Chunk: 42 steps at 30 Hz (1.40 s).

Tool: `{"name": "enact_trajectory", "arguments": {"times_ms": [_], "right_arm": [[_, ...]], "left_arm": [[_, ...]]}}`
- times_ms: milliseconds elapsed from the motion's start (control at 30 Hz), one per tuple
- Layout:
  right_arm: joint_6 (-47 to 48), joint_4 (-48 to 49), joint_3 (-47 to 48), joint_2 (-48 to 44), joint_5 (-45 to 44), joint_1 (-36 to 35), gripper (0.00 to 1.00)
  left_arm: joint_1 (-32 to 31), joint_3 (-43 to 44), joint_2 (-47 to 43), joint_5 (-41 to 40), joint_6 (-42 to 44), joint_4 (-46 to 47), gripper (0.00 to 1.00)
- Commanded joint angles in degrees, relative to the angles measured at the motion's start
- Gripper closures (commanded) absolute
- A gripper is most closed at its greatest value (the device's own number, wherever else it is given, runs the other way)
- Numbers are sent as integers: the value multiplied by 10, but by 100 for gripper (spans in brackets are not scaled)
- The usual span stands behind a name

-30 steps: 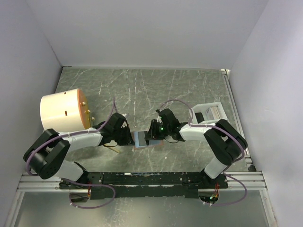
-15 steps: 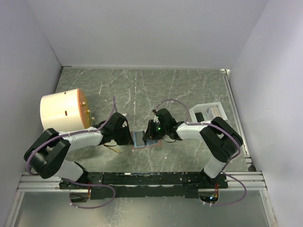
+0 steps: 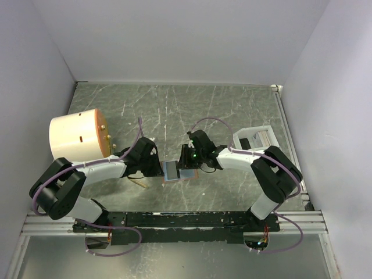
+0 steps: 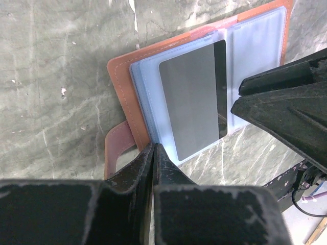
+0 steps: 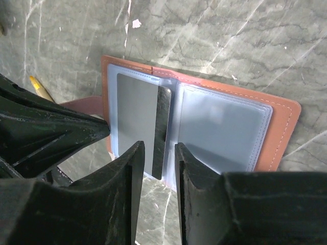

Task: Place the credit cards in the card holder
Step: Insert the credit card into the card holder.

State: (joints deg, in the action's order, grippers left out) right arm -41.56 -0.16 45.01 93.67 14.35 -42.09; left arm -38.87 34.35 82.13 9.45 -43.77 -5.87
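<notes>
Left gripper (image 4: 154, 147): closed, fingers pressed flat together, no gap visible. Tips right at edge of holder (image 5: 284, 118), at the corner where clear sleeve meets leather, just beside tab (image 4: 115, 147). Cannot tell whether a sliver of sleeve or cover is pinched between the tips or only touched.

Right gripper (image 5: 159, 145): open, moderate gap between fingers, hovering over middle of holder, pointing down at it. Gap lined up over black stripe of card (image 5: 135, 120), one finger either side of stripe, not clamped on it. Contact with card unclear.

Holder: lying open and flat on table (image 3: 174, 110), tan cover down, clear sleeve pages up. Sits between the two grippers, well away from the arm bases, roughly mid-width of table.

Card: grey, black stripe along one long edge, lying on the sleeve page nearest left gripper, stripe edge toward the fold. Cannot tell whether inside the pocket or on top of it. One card in view. Second sleeve page beside it on right arm's side, see-through.

Yellow stick (image 5: 40, 88) on table by left gripper, partly hidden under it. Cylinder (image 3: 75, 138): cream, far left, well apart from holder. Tray (image 3: 254, 130): white, at right beyond right arm, also well apart.
</notes>
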Motion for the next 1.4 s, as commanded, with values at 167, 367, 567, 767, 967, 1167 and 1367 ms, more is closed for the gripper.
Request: {"name": "enact_trajectory", "arguments": {"times_ms": [167,367,567,767,967,1167,1367], "right_arm": [[3,17,18,26,17,-5,81],[1,22,22,38,16,-10,81],[0,33,21,36,20,-18,92],[1,28,24,45,22,-23,98],[25,-6,47,42,0,-24,87],[65,-67,74,14,-59,-21,77],[147,-146,107,-32,-135,-5,62]], "left_arm": [[6,18,7,-9,-2,3,89],[7,16,9,-12,0,6,89],[7,13,12,-10,-1,11,89],[8,15,12,-11,0,10,89],[8,24,11,-11,4,2,89],[7,24,-30,-11,3,-3,67],[7,41,-101,-22,25,-43,50]]}}
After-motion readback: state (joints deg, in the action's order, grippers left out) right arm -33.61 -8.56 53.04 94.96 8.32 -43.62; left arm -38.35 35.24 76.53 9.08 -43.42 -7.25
